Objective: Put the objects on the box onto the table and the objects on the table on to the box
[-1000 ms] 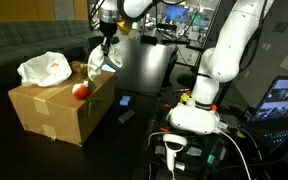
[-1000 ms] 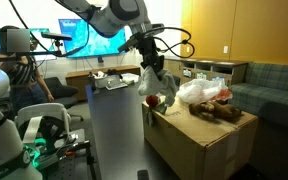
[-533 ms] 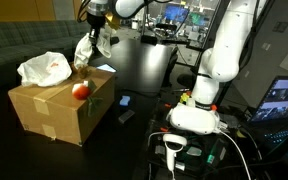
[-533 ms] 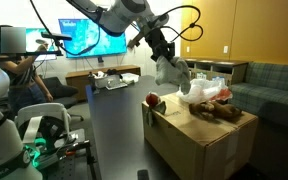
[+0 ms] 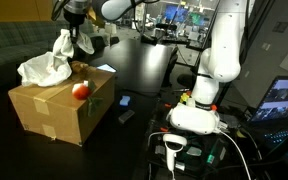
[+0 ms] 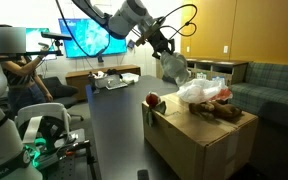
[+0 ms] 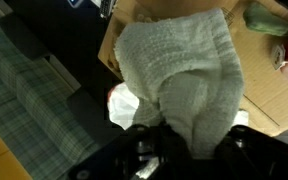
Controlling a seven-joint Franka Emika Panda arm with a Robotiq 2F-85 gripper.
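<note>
The pale grey terry cloth has moved from the edge to over the brown cardboard box, hanging limp, light and soft from jaws pinching its bunched top.

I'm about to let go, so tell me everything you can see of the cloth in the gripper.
The cloth is pale, off-white to greenish, with a nubbly, towelling-like weave in the wrist view. It hangs limp and bunched in vertical folds, pinched at its top by the gripper. It is in the air over the cardboard box, close to the white plastic bag. Whether its lower end brushes the bag cannot be told.
</note>
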